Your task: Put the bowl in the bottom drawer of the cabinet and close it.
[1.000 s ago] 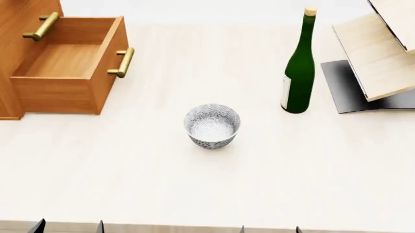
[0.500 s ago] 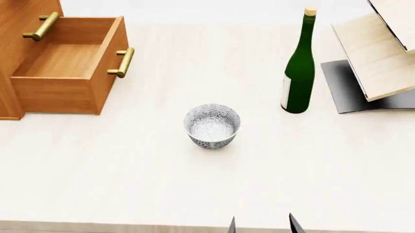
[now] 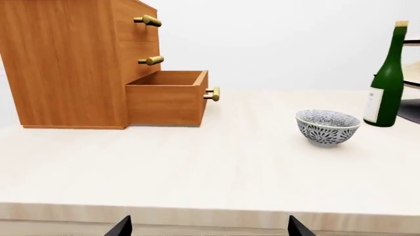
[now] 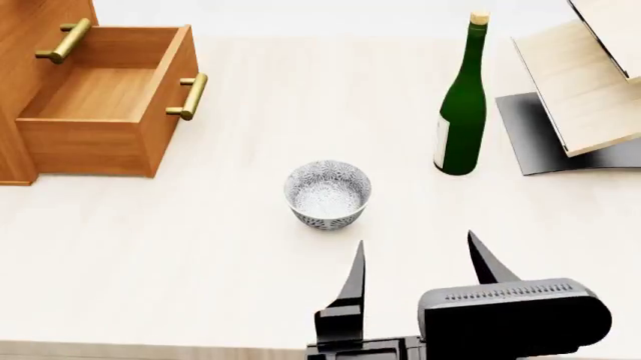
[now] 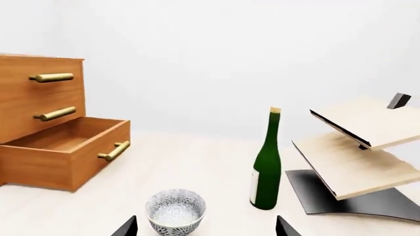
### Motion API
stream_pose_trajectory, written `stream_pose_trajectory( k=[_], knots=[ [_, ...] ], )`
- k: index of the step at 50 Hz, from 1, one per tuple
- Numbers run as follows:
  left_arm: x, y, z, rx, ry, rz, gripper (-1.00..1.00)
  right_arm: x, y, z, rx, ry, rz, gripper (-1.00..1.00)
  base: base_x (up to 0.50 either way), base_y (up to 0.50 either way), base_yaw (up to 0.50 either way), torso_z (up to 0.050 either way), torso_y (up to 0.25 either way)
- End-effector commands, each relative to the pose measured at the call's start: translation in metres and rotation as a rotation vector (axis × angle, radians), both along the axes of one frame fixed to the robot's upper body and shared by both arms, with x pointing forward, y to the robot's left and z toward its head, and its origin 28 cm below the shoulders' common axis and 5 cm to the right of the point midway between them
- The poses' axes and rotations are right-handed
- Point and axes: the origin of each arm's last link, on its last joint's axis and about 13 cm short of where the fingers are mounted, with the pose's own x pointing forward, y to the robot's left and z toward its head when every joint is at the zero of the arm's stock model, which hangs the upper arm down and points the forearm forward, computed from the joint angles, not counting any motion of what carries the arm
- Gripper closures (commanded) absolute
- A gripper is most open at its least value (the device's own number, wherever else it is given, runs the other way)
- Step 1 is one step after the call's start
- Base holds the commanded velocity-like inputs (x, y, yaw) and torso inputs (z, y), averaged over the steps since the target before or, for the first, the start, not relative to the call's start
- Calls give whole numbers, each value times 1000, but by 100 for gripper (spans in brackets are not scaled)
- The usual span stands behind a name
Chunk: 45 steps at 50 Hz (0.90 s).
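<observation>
The bowl [image 4: 328, 193], white with a fine grey-blue pattern, stands upright on the table near its middle. The wooden cabinet [image 4: 30, 30] is at the far left, and its bottom drawer [image 4: 168, 97] is pulled out and holds nothing. My right gripper [image 4: 416, 240] is open, in the air, still well short of the bowl and a little to its right, touching nothing. In the right wrist view the bowl [image 5: 175, 213] sits low between the gripper's [image 5: 205, 225] spread tips. My left gripper [image 3: 208, 226] is open at the table's front edge, far from the bowl [image 3: 327, 127] and drawer [image 3: 167, 98].
A tall green bottle [image 4: 461, 112] stands to the right of and behind the bowl. A pale wooden slanted rack [image 4: 581, 90] on a black base [image 4: 536, 139] fills the back right corner. The pale table [image 4: 180, 255] runs on to the left.
My right gripper has come up from the bottom edge of the head view toward the bowl. The left fingertips have dropped out of that view. Bowl and drawer have not moved.
</observation>
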Motion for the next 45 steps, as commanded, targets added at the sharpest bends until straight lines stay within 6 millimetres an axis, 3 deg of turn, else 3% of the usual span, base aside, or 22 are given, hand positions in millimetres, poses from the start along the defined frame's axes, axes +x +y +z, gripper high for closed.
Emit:
stream_pose_trajectory(
  k=[1,11,45],
  knots=[
    [-3,0,0,-9,-1,-4,-100,-8,-3,31,21,-51,4,-100,0,0,0,0,0],
    [-4,0,0,-8,-3,-7,-100,-8,-3,38,12,-74,-5,-100,0,78,0,0,0],
    [-3,0,-1,-15,-5,-18,-100,-10,-3,35,66,-62,4,-100,0,500,0,0,0]
  ],
)
